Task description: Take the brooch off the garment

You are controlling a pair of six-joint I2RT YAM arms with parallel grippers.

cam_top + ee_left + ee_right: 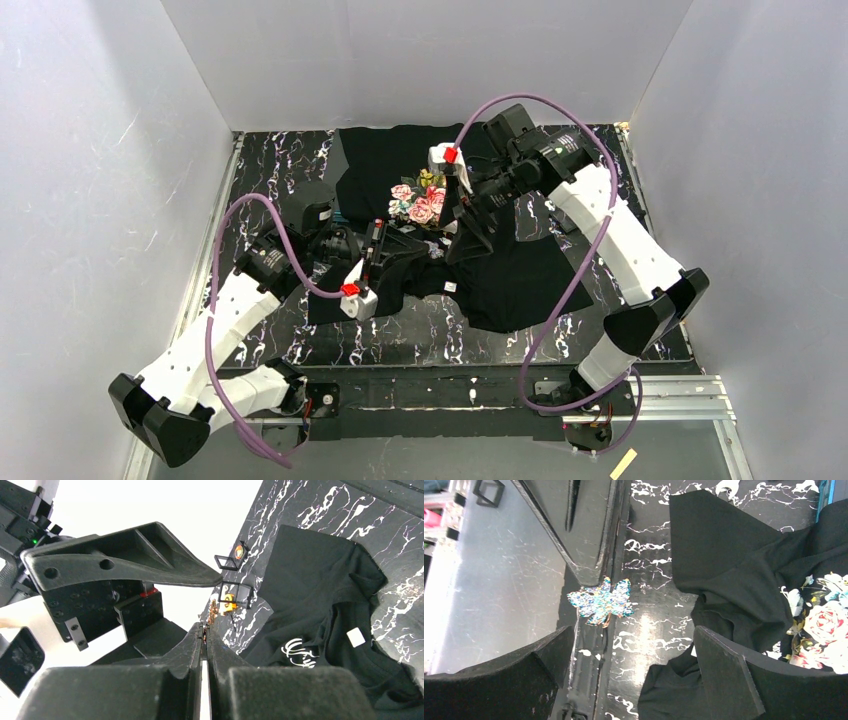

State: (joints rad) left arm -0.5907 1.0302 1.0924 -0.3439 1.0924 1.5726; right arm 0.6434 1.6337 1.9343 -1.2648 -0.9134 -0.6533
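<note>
The garment [520,270] is a black T-shirt with a pink rose print [420,203], lying crumpled on the table. Its white lettering [300,652] and neck label [356,636] show in the left wrist view. The brooch [601,602] is a glittery blue-green leaf with a gold pin. It is off the cloth, pinched at the tips of my left gripper [205,627], which is shut on it; that gripper's fingers [584,535] also show in the right wrist view. My right gripper [634,635] is open and empty, hovering just beside the brooch over the shirt's edge [734,570].
The black marbled table [420,335] is boxed in by white walls on three sides. A metal rail [650,390] runs along the near edge by the arm bases. The right arm's purple cable [590,250] loops over the shirt's right side.
</note>
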